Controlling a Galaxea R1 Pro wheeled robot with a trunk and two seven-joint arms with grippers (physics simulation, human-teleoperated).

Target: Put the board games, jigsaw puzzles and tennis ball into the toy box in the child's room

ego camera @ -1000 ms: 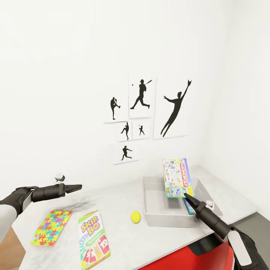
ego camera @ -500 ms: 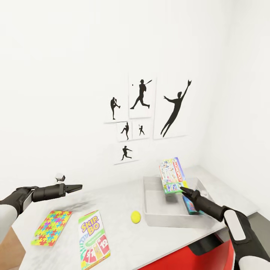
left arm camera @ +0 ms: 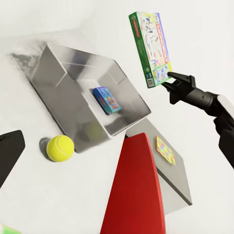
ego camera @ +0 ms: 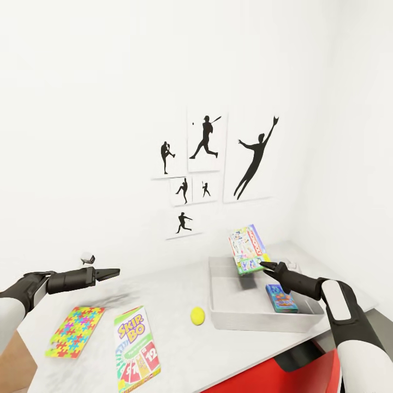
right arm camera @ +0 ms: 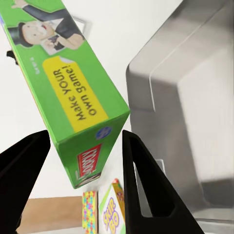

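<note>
Right arm reaching in from the lower right of the head view, forearm angled up and leftward, right gripper (ego camera: pixel 266 266) pinching the lower corner of the Monopoly box (ego camera: pixel 248 248) and holding it tilted in the air above the bin (ego camera: pixel 246 317). In the right wrist view, two dark fingers (right arm camera: pixel 141 175) either side of the green box end (right arm camera: pixel 80 97), printed "Make YOUR own game!". In the left wrist view, the same box (left arm camera: pixel 152 48) upper centre, clear of the bin (left arm camera: pixel 63 92), gripped at its lower corner by the right gripper (left arm camera: pixel 171 80).

Blue box (ego camera: pixel 281 297) lying flat inside the bin at its right end; seen also in the left wrist view (left arm camera: pixel 106 100) against the bin floor.

Left arm stretched in from the left edge of the head view, nearly level, left gripper (ego camera: pixel 112 272) pointing right over the table (ego camera: pixel 180 344), fingers wide apart, holding nothing, hovering above the surface.

On the table at lower left: puzzle (ego camera: pixel 75 331) flat, Skip-Bo (ego camera: pixel 136 348) flat just beside it to the right, apart. Ball (ego camera: pixel 197 315) resting on the table just left of the bin's near wall; in the left wrist view, ball (left arm camera: pixel 60 147) beside the bin corner.

Silhouette pictures (ego camera: pixel 213 164) on the white wall behind, centre of frame.
</note>
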